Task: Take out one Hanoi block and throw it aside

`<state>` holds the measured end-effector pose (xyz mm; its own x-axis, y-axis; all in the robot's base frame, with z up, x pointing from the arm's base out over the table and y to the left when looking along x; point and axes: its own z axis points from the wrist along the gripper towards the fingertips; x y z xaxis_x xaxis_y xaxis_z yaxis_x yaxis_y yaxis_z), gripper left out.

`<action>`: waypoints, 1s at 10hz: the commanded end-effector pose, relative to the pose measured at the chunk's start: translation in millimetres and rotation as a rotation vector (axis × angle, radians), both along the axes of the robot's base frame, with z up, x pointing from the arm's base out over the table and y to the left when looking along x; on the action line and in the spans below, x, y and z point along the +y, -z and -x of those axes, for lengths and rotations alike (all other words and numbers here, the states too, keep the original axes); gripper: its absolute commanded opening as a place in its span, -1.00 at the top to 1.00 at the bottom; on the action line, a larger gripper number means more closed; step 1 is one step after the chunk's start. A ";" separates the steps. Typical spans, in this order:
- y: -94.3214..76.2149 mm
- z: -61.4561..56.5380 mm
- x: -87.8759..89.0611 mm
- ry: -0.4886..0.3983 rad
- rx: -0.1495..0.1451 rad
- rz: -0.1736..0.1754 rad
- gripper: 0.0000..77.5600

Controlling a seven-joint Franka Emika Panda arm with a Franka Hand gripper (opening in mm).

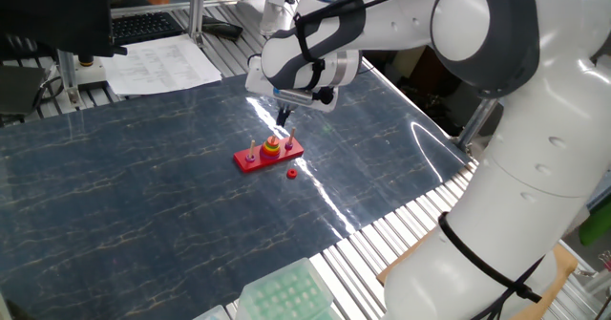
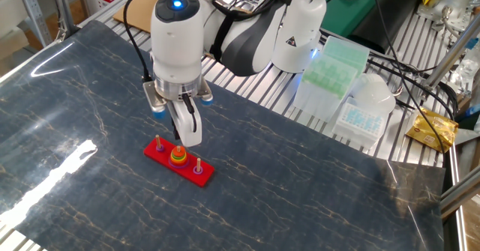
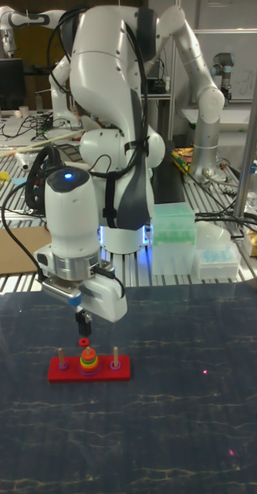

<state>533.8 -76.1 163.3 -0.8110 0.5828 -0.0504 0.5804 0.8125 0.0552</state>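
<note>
The Hanoi block (image 3: 87, 352) is the small reddish-orange disc on top of the stack, above a yellow and a green disc, on the middle peg of the red base (image 1: 256, 160) (image 2: 160, 153) (image 3: 116, 375). The same stack top (image 1: 272, 144) (image 2: 178, 152) shows in both fixed views. My gripper (image 1: 283, 119) (image 2: 188, 135) (image 3: 82, 319) hangs just above the stack, a little to the robot's side of it, and does not touch it. Its fingers look pressed together with nothing between them.
A purer-red small disc (image 1: 290, 174) (image 3: 83, 341) lies loose on the table beside the base, toward the robot. Pipette-tip boxes (image 2: 334, 64) stand on the metal frame at the table's edge. Papers (image 1: 162, 64) lie at the far corner.
</note>
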 end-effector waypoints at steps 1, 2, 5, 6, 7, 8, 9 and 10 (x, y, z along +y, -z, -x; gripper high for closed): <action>10.9 -1.5 -1.4 0.019 -0.014 -0.011 1.00; 10.9 -1.5 -1.3 0.020 -0.014 -0.011 1.00; 10.9 -1.5 -1.3 0.018 -0.014 -0.003 1.00; 10.9 -1.5 -1.3 0.027 -0.005 -0.011 1.00; 10.9 -1.5 -1.3 0.034 0.005 -0.011 1.00; 10.9 -1.5 -1.3 0.042 0.009 -0.011 1.00; 10.9 -1.5 -1.3 0.045 0.015 -0.016 1.00; 10.9 -1.5 -1.3 0.043 0.016 -0.019 1.00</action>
<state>534.2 -76.9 150.8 -0.7885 0.6140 -0.0357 0.6115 0.7889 0.0600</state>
